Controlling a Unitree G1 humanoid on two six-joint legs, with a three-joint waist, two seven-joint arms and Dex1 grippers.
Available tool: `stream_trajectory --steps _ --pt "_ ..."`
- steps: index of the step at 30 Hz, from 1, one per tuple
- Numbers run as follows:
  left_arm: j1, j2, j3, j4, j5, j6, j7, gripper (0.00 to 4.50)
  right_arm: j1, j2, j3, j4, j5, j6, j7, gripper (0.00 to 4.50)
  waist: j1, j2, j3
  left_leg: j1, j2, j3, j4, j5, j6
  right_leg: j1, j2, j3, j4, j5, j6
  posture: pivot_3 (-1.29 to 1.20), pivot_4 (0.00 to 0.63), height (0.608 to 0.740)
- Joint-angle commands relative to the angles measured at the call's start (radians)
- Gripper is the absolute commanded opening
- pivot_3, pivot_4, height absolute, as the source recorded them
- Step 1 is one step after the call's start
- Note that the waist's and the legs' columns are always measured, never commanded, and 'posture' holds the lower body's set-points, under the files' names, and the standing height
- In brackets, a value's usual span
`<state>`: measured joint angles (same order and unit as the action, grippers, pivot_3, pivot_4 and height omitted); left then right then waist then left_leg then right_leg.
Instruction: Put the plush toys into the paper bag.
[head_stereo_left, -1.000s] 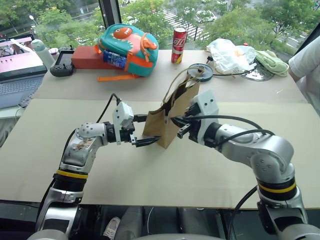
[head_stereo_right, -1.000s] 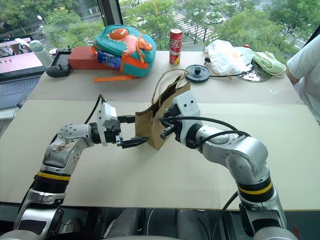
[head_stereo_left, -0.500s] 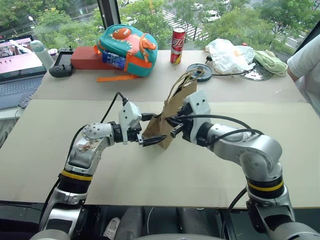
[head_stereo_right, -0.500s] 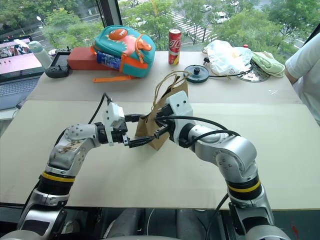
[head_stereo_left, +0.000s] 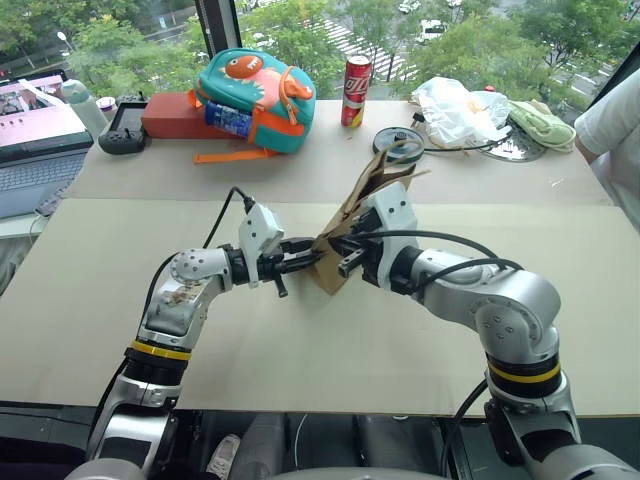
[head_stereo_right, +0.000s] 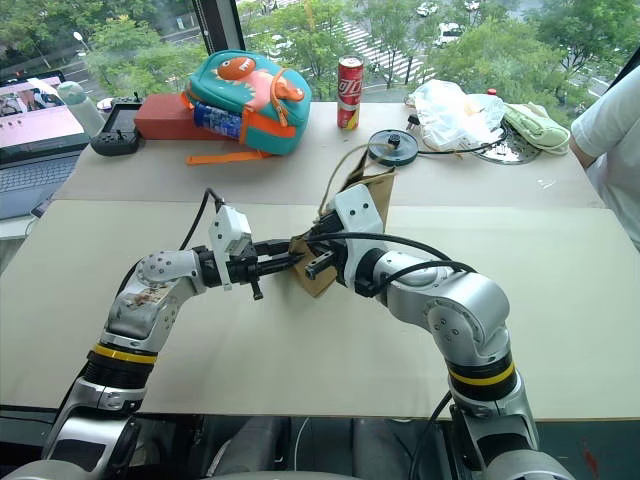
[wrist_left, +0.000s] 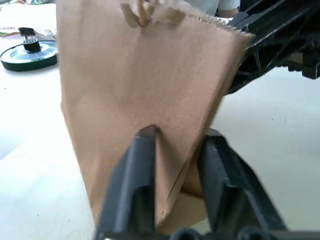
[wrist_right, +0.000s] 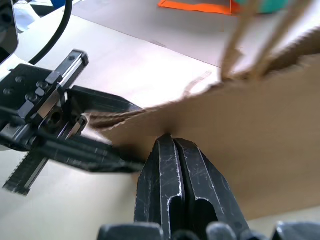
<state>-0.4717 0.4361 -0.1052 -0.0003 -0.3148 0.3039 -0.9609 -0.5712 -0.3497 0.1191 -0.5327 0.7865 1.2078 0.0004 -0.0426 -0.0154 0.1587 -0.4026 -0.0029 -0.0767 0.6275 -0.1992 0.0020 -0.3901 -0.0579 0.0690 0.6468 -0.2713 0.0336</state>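
Both grippers at paper bag (head_stereo_left: 352, 235): left gripper (wrist_left: 172, 165), right gripper (wrist_right: 174, 165); pulling apart risks tearing it or tipping it over

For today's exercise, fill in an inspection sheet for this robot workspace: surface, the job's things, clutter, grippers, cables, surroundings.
Surface: beige table, a seam running across it.
Job's things: brown kraft paper bag with cord handles, tilted, flattened; plush toys nothing seen.
Clutter: teal-and-orange dinosaur backpack, red soda can, white plastic bag, round black disc, laptop.
Grippers: left gripper closing on the bag's edge; right gripper shut against the bag wall.
Cables: black cable looping over the left arm.
Surroundings: window with trees; person's white sleeve.
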Motion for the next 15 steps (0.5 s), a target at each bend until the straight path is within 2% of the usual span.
stream_trajectory --steps 1,9,12,15 --pt "-0.04 -0.02 0.03 0.016 -0.006 -0.01 0.042 0.01 -0.011 0.003 -0.033 -0.046 -0.011 0.008 0.011 0.0 0.0 0.0 0.0 0.0 0.0 0.0 0.0 0.0 0.0 0.0 0.0 0.0 0.0 0.0 0.0 0.0 0.15 0.74" --pt "-0.08 -0.04 0.044 0.082 0.006 -0.024 0.094 0.01 -0.003 0.009 -0.07 -0.073 0.003 0.035 0.027 0.0 -0.001 0.0 0.0 0.0 0.0 0.0 0.0 0.0 0.0 0.0 0.0 0.0 0.0 0.0 0.0 0.0 0.15 0.74" --pt "-0.087 -0.046 0.046 0.094 0.001 -0.027 0.097 0.01 0.024 0.004 -0.137 -0.129 0.08 0.062 0.059 0.0 0.001 0.0 0.0 0.0 0.0 0.0 0.0 0.0 0.0 0.0 0.0 0.0 0.0 0.0 0.0 0.0 0.15 0.74" --pt "-0.099 -0.057 0.052 0.107 -0.008 -0.04 0.095 0.01 0.09 -0.047 -0.248 -0.219 0.219 0.065 0.125 0.0 0.004 0.0 0.0 -0.001 0.0 0.0 0.0 0.0 0.0 0.0 0.0 0.0 0.0 0.0 0.0 0.0 0.15 0.74"
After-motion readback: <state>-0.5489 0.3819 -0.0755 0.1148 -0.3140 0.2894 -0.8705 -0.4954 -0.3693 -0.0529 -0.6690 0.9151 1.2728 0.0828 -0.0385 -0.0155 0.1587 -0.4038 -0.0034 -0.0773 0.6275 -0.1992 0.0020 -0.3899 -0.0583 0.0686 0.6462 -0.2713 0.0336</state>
